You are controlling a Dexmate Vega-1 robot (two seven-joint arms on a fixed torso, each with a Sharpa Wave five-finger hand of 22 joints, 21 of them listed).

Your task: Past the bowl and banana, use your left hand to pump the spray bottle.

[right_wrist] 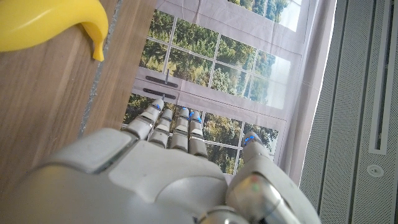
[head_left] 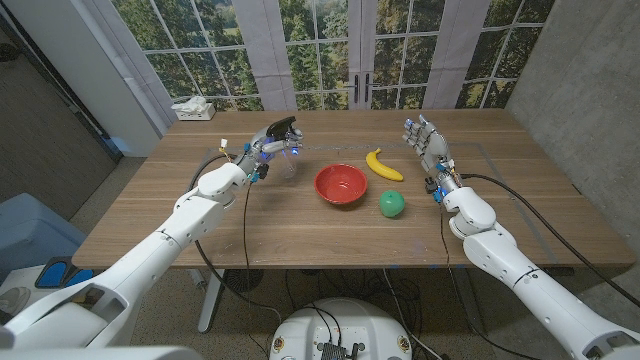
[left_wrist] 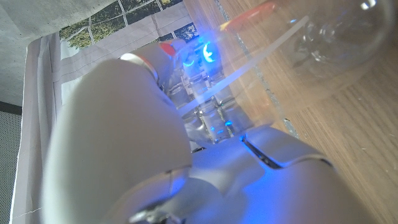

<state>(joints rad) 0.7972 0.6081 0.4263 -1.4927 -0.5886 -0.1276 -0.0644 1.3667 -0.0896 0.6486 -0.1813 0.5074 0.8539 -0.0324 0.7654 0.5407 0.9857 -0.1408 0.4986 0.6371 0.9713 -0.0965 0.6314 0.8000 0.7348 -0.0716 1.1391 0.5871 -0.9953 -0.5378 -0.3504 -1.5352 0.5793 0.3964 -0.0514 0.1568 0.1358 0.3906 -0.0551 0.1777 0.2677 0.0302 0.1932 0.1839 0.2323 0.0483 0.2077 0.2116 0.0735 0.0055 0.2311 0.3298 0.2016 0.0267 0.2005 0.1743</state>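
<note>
Your left hand is sitting at the spray bottle on the far left part of the worktop, left of the red bowl. In the head view the hand is covering most of the bottle: you are seeing only the clear lower body beside the wrist and the dark sprayer head poking out above the fingers. The fingers are wrapping around the bottle's upper part, so the hand is gripping it, though how they are lying on the trigger is hidden.

The left wrist view is giving you little help. The back of the left hand is crowding the lens, blurred and lit blue, and the spray bottle is showing only as a clear, out-of-focus curve against the wood, cut off at the edge.

The banana is lying just right of the bowl and slightly farther back, and a green ball is resting near the bowl's right side, apart from both. In the right wrist view only the banana's tip end is in frame.

Your right hand is standing right of the banana with its fingers straight and apart, holding nothing. A white tissue box is sitting at the far left corner.
</note>
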